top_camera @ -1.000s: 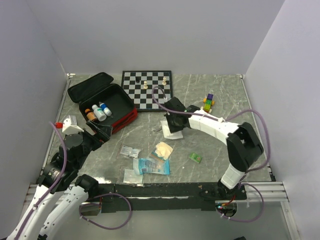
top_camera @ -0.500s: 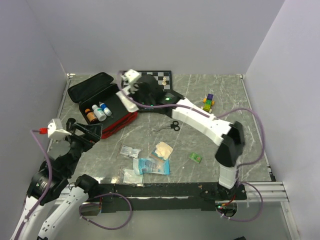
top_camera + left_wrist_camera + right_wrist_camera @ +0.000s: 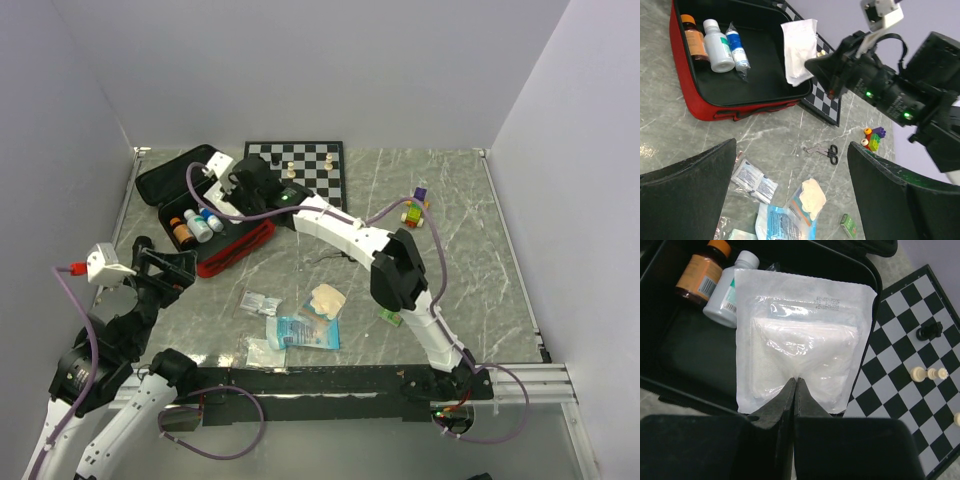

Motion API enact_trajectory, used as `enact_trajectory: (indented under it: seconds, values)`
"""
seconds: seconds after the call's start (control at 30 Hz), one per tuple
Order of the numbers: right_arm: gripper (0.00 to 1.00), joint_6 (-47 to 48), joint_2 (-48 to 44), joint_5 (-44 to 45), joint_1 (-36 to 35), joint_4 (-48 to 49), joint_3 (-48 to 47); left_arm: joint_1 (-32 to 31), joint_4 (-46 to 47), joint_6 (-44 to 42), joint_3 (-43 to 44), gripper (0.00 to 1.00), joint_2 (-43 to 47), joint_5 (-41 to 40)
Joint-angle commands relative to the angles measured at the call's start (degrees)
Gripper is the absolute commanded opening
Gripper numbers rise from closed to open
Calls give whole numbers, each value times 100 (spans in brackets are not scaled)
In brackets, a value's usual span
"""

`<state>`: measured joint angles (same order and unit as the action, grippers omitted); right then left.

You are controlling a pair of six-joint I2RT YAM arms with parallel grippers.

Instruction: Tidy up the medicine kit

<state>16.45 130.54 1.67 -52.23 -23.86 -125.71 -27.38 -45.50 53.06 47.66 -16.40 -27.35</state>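
The medicine kit (image 3: 240, 245) lies open at the back left, red outside (image 3: 682, 85) with black lining (image 3: 690, 340). An amber bottle (image 3: 692, 42), a white bottle (image 3: 720, 45) and a small blue tube (image 3: 737, 47) lie in its left part. My right gripper (image 3: 796, 380) is shut on the lower edge of a white sealed gauze packet (image 3: 800, 330). The packet (image 3: 799, 50) hangs over the kit's right half, close to the chessboard side. My left gripper (image 3: 792, 144) stands open and empty, raised above the table's near left, well short of the kit.
The chessboard (image 3: 310, 170) with a few pieces lies to the right of the kit. Small scissors (image 3: 825, 150) lie mid-table. Foil sachets (image 3: 262, 303), a blue pack (image 3: 305, 333), a beige pad (image 3: 328, 298) and a green box (image 3: 390, 316) sit at the front. Toy bricks (image 3: 415, 210) are at the right.
My right arm swung from mid-table to the back left, carrying the white packet over the open kit. My left arm drew back a little toward the near left.
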Motion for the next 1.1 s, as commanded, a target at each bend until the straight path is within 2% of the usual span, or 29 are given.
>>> enact_trajectory:
  seconds: [0.0, 0.37, 0.53, 1.07]
  values:
    - [0, 157, 278, 105, 11, 514, -594, -13, -38, -59, 200, 96, -152, -139]
    - [0, -98, 850, -88, 64, 514, -613, -13, -65, 29, 95, 96, -214, -139]
    - [0, -221, 500, -123, 64, 671, 308, -13, 23, 47, 33, 96, -258, -86]
    - [0, -880, -661, -123, -147, 1032, 2252, -5, 181, 126, -81, 96, -223, 81]
